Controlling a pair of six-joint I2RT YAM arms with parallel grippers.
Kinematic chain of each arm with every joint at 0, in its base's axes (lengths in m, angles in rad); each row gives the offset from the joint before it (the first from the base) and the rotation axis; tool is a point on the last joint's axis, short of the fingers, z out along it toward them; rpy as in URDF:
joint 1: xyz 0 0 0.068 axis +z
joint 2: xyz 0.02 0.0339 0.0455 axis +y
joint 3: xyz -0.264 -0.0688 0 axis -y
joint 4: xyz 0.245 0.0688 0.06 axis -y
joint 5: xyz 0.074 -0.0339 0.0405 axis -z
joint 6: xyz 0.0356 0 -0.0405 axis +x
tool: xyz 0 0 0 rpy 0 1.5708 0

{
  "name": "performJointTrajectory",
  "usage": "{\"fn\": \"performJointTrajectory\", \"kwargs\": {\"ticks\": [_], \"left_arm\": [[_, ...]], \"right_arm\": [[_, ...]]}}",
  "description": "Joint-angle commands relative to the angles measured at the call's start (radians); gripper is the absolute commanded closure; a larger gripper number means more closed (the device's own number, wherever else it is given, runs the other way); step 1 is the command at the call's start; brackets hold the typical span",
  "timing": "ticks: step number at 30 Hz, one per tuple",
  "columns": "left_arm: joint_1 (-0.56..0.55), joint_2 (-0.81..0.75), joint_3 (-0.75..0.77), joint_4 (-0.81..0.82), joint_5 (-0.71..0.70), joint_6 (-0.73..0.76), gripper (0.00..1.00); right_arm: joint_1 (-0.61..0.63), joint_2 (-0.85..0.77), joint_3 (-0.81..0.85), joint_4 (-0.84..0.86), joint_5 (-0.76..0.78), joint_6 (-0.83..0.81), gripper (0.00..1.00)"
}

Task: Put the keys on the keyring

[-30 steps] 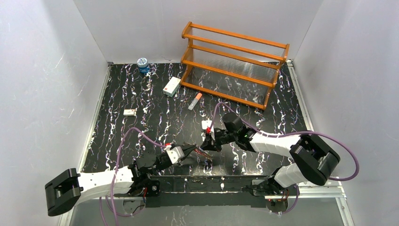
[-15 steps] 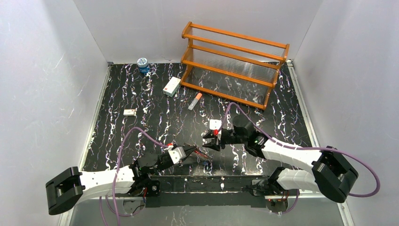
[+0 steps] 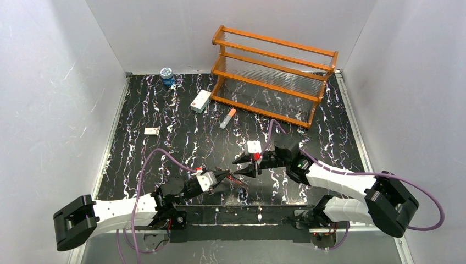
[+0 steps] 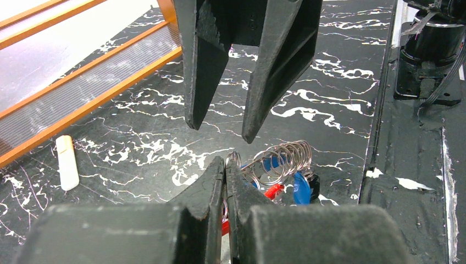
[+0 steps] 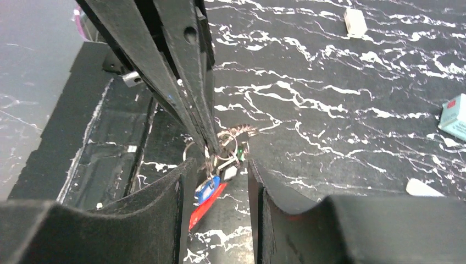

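Right gripper (image 3: 240,168) has let go, jaws apart; left gripper (image 4: 222,163) stays clamped on keyring (image 4: 275,162)

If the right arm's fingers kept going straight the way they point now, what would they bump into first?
Most likely the keys dangling from the left gripper's shut fingers, straight ahead between the right gripper's open fingers. The exact gap is hard to judge.

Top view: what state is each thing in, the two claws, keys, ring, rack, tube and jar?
left gripper: shut on the keyring.
right gripper: open, holding nothing.
keyring: pinched at the left gripper's tips.
keys: bunched against the keyring.
rack: upright.
tube: lying flat.
jar: upright, lid on.
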Motion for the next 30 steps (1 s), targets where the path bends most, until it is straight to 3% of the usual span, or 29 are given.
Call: {"fn": "performJointTrajectory", "kwargs": {"ticks": [1, 10, 15, 18, 19, 23, 24, 28, 30], "left_arm": [[0.001, -0.011, -0.034, 0.057, 0.010, -0.007, 1.00], [0.001, -0.021, -0.033, 0.058, 0.043, -0.007, 1.00], [0.001, -0.019, -0.034, 0.057, 0.060, -0.006, 1.00], [0.001, -0.020, -0.033, 0.057, 0.062, -0.007, 1.00], [0.000, -0.022, -0.034, 0.058, 0.063, -0.006, 1.00], [0.001, -0.027, -0.035, 0.056, 0.056, 0.004, 1.00], [0.001, -0.026, -0.034, 0.054, 0.051, 0.007, 0.96], [0.001, -0.023, -0.012, 0.007, 0.008, 0.027, 0.63], [0.001, -0.020, -0.011, -0.019, -0.027, 0.036, 0.54]], "right_arm": [[0.000, 0.019, -0.003, 0.102, -0.105, 0.029, 0.53], [0.000, 0.088, 0.016, 0.105, -0.087, 0.036, 0.60], [0.000, 0.106, 0.025, 0.120, -0.078, 0.031, 0.73], [-0.001, 0.115, 0.029, 0.118, -0.076, 0.031, 0.95], [-0.001, 0.116, 0.030, 0.113, -0.073, 0.031, 0.99], [-0.001, 0.099, 0.033, 0.071, -0.059, 0.016, 0.99], [-0.001, 0.092, 0.040, 0.046, -0.051, 0.005, 0.99], [0.000, 0.074, 0.104, -0.140, -0.001, -0.054, 0.99], [0.002, 0.075, 0.151, -0.246, 0.040, -0.082, 0.99]]}}
